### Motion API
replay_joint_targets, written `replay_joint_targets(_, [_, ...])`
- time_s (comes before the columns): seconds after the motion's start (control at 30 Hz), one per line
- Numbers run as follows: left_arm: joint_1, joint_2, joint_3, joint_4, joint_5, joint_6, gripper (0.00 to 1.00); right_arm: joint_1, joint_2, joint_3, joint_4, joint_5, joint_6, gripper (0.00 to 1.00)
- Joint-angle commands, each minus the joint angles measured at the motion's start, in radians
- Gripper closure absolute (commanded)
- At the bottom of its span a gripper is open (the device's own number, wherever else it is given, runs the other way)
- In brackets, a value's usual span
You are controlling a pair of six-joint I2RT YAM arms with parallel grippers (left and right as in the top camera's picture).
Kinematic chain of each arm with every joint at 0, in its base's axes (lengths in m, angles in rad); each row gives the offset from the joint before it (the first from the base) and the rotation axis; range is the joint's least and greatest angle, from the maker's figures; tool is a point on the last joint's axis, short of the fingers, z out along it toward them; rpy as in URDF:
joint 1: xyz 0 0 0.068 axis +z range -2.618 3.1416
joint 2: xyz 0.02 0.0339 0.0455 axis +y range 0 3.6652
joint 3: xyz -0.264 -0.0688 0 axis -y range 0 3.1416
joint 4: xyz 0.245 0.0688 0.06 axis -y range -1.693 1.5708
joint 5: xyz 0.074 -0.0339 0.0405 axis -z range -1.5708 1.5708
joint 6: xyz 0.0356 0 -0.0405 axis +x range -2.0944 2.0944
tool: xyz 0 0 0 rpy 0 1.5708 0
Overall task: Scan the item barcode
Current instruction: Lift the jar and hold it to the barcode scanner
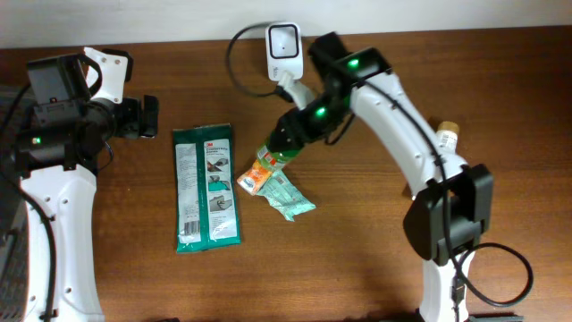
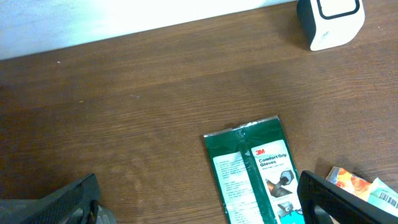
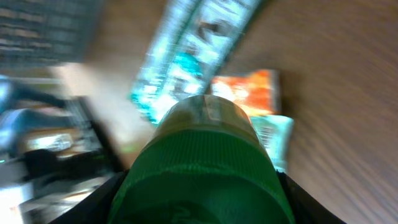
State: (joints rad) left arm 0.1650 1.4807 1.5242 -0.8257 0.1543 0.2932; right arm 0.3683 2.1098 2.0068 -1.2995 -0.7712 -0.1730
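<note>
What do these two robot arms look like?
The left arm and right arm have smooth white shells with black joints. Small green lights glow on the black parts. Each arm ends in a black two-finger gripper: the left gripper and the right gripper. The left one's fingers look dark grey and blocky. A black cable loops by the right arm's base.

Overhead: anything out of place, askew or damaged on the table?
Orange packet and teal packet lie overlapped and askew, right where the right gripper holds the green-capped bottle. Gloves pack lies flat. No spill or damage visible.
</note>
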Motion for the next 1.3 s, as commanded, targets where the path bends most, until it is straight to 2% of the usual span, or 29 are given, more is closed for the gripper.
replay_joint_targets(0.0, [0.004,-0.009,0.015,0.002,0.014,0.012,0.01,-0.095,-0.039,0.030,-0.006,-0.354,-0.111,0.46])
replay_joint_targets(0.1, [0.004,-0.009,0.015,0.002,0.014,0.012,0.01,-0.151,-0.039,0.030,-0.008,-0.375,-0.112,0.46])
replay_joint_targets(0.23, [0.004,-0.009,0.015,0.002,0.014,0.012,0.01,-0.152,-0.039,0.030,-0.006,-0.370,-0.143,0.48])
replay_joint_targets(0.3, [0.004,-0.009,0.015,0.002,0.014,0.012,0.01,-0.143,-0.039,0.030,0.014,-0.278,-0.156,0.52])
replay_joint_targets(0.37, [0.004,-0.009,0.015,0.002,0.014,0.012,0.01,-0.097,-0.039,0.028,0.089,0.090,-0.155,0.52])
replay_joint_targets(0.47, [0.004,-0.009,0.015,0.002,0.014,0.012,0.01,0.005,-0.007,0.022,0.290,0.649,-0.073,0.53])
replay_joint_targets(0.53, [0.004,-0.009,0.015,0.002,0.014,0.012,0.01,0.040,0.029,0.022,0.452,0.882,-0.092,0.55])
replay_joint_targets(0.57, [0.004,-0.009,0.015,0.002,0.014,0.012,0.01,0.045,0.045,0.022,0.523,0.938,-0.141,0.56])
replay_joint_targets(0.67, [0.004,-0.009,0.015,0.002,0.014,0.012,0.01,0.039,0.106,0.022,0.770,0.967,-0.394,0.65])
replay_joint_targets(0.77, [0.004,-0.009,0.015,0.002,0.014,0.012,0.01,0.029,0.158,0.022,1.014,0.969,-0.715,0.67])
replay_joint_targets(0.97, [0.004,-0.009,0.015,0.002,0.014,0.012,0.01,0.029,0.259,0.022,1.354,0.997,-1.106,0.71])
replay_joint_targets(1.03, [0.004,-0.009,0.015,0.002,0.014,0.012,0.01,0.029,0.295,0.022,1.403,0.996,-1.185,0.72])
replay_joint_targets(1.27, [0.004,-0.009,0.015,0.002,0.014,0.012,0.01,0.029,0.321,0.022,1.439,0.993,-1.184,0.71])
